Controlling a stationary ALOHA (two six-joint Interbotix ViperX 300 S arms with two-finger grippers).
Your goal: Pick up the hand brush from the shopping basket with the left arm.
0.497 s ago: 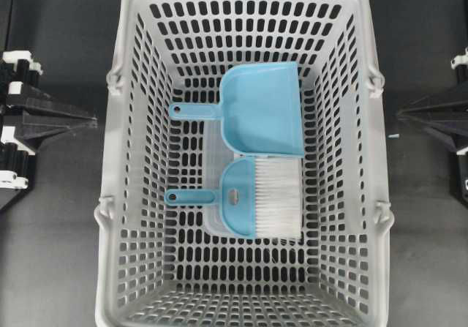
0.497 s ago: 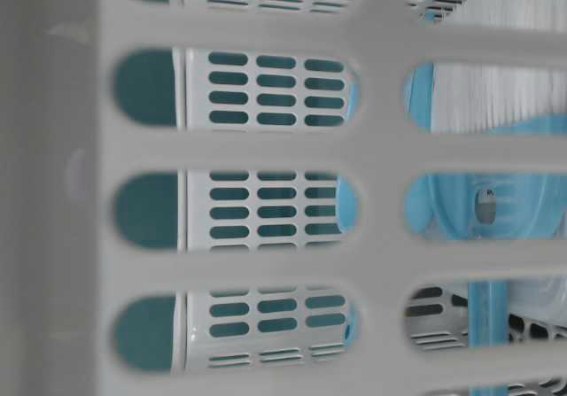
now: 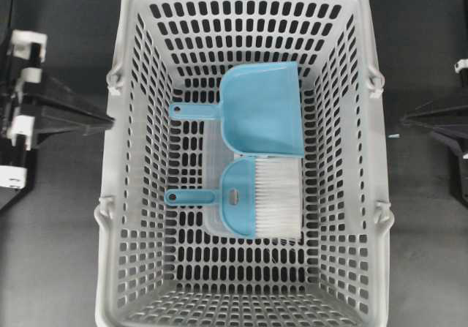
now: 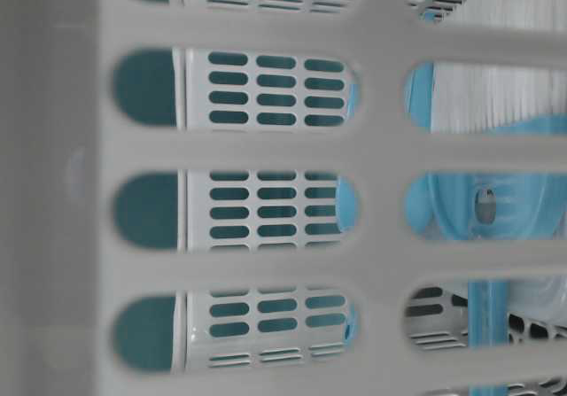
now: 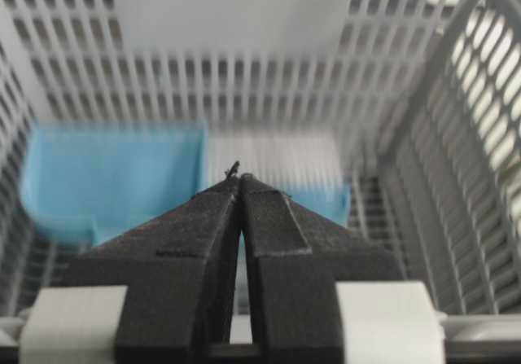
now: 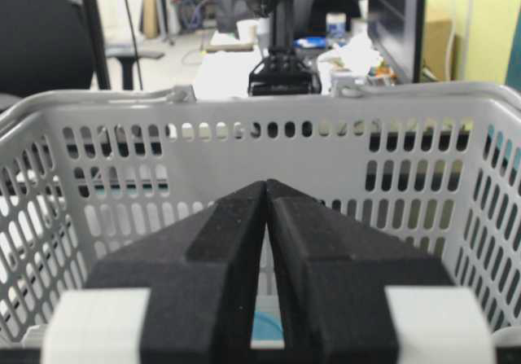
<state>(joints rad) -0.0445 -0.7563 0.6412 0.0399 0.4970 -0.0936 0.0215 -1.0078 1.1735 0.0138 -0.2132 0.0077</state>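
My left tool is pressed together, its two black fingers meeting at the tips with nothing between them and touching nothing. In the left wrist view it points into the shopping basket from above the rim, with the blurred basket floor beyond it. In the overhead view the left tool sits at 9 o'clock of the basket, its tip just over the basket's left rim.

My right tool is likewise pinched shut on nothing, facing the slotted inner side of the basket's far wall across the near rim. In the overhead view it sits at 3 o'clock, apart from the right rim.

The shopping basket stands on the dark table between my two arms. The hand brush lies flat on the basket floor, a little toward 5 o'clock of the centre, its thin handle pointing to 9 o'clock and its white bristles toward 3 o'clock. In the left wrist view its bristles show just past my fingertips. The light-blue dustpan lies right beside it toward 12 o'clock, handle also pointing to 9 o'clock; its edge meets or slightly overlaps the brush's head.

In the table-level view, the brush shows through the blurred slots of the near basket wall.
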